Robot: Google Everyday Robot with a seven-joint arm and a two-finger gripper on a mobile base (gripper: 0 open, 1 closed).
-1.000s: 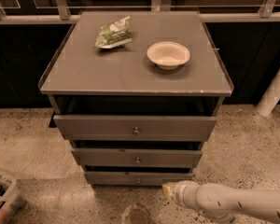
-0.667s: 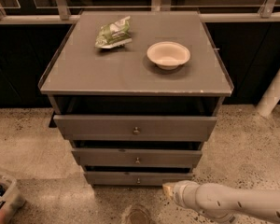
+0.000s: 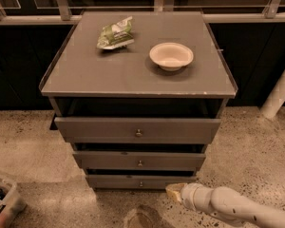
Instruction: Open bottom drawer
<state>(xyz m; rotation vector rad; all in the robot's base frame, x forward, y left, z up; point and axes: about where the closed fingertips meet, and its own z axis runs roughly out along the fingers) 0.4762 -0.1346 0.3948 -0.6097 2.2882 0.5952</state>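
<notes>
The grey cabinet has three drawer fronts, each with a small round knob. The bottom drawer is the lowest and slimmest-looking front, with its knob at centre. It sits slightly out from the cabinet body, with a dark gap above it. My gripper comes in low from the lower right on a white arm. Its yellowish tip is close to the floor, just below the right end of the bottom drawer front and right of the knob. It holds nothing that I can see.
A white bowl and a green snack bag lie on the cabinet top. A bin with cans stands on the speckled floor at lower left. A white post stands at the right. A railing runs behind the cabinet.
</notes>
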